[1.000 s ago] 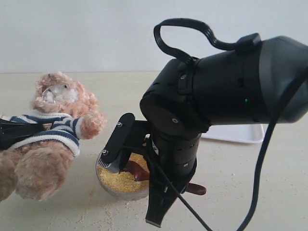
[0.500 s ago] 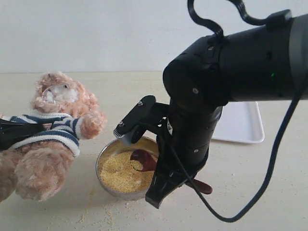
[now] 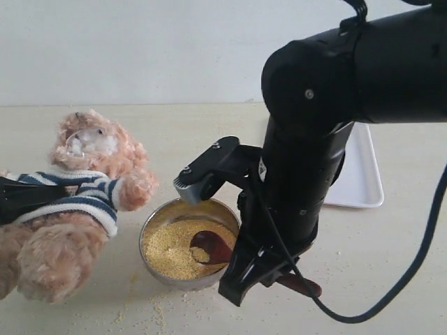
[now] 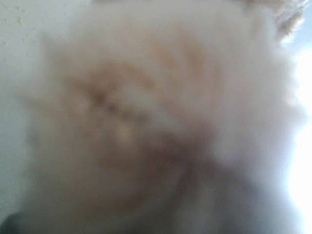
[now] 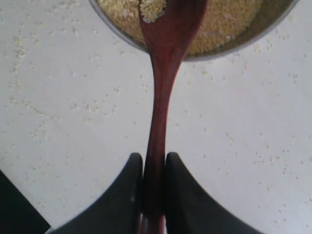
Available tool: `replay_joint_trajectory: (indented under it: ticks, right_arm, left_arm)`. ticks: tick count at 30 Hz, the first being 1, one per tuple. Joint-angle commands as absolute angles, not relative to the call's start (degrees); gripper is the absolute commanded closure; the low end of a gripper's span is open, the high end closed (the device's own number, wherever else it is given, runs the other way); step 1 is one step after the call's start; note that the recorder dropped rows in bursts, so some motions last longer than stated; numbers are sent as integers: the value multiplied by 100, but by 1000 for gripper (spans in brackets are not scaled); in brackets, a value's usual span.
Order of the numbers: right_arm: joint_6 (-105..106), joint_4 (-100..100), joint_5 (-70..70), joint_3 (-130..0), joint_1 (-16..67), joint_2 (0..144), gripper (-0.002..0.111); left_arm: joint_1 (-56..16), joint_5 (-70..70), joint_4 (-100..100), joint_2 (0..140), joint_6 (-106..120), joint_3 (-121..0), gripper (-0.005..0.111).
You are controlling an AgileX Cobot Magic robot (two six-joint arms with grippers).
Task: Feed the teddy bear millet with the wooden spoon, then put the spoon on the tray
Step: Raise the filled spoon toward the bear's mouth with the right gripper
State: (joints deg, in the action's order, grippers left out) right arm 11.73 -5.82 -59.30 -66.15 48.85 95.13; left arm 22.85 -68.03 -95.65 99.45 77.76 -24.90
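Scooping: right gripper [image 5: 153, 163] clamped on wooden spoon [image 5: 160, 97], tip in millet [image 3: 171, 252]. Next, carry it level to teddy bear [image 3: 87, 192], nine o'clock, clutched by left gripper [image 3: 26, 197].

The right arm [image 3: 349, 91] has a glossy black moulded casing of rounded, barrel-shaped segments, with small silver round-head screws [image 3: 308, 93] sunk in recessed holes. A thin smooth black cable [image 3: 419, 258] runs loose in a long loop beside the casing. A flat black bracket [image 3: 209, 166] juts from the wrist; it carries two small screws and ends in a grey ribbed edge. The right gripper [image 5: 152, 161] has two matt black fingers [image 5: 187, 200], broad at the root and curving to narrow rounded tips. Of the left arm [image 3: 21, 197] only a matt black, flat-sided piece shows.
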Motion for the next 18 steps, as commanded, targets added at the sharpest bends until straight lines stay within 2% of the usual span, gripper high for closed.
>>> replay_joint_trajectory:
  ticks: [1,8,18]
  right_arm:
    - [1369,-765,-6481,-6794,4580,9319,108]
    - [1580,-1309,-6982,-7550,4393,9244,108]
    - [1554,-1843,-6996,-8853,4393,9255,108]
  left_arm:
    - [2261,-6996,-9108,9910,7266,-2391,102]
    - [2275,-6947,-9039,9688,7266,-1996,102]
    - [2275,-6656,-9086,9009,7237,-1598,102]
